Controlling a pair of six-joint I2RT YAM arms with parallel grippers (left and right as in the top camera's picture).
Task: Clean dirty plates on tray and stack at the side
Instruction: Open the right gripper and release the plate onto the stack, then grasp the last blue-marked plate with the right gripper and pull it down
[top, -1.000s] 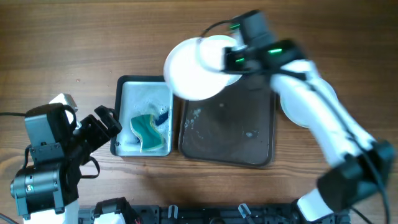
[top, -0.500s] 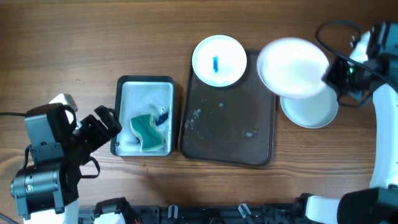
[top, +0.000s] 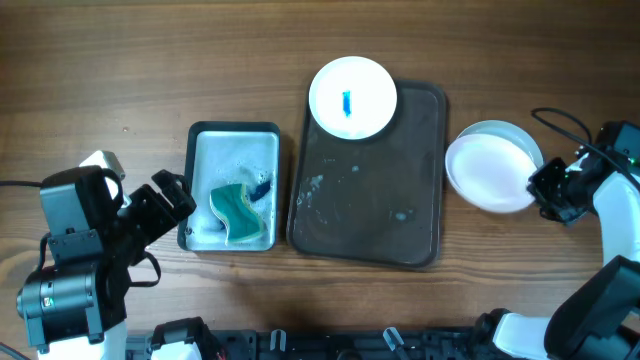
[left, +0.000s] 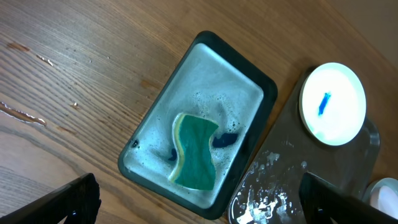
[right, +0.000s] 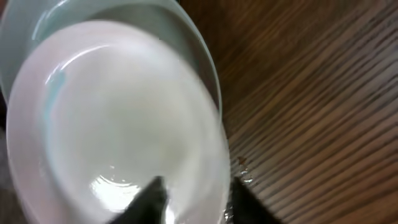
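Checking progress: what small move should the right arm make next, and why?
Probably draw the right claw back off the rim: the plain white round plate lies on its twin, while a blue-smeared white plate waits on the dark brown tray.

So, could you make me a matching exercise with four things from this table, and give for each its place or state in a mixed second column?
1 sponge
2 blue-smeared plate
3 plain white plates
4 left gripper

A stacked on the table, right of the brown tray
B open, empty
C in the small pale tray
D on the brown tray

Pairs: 1-C, 2-D, 3-A, 4-B
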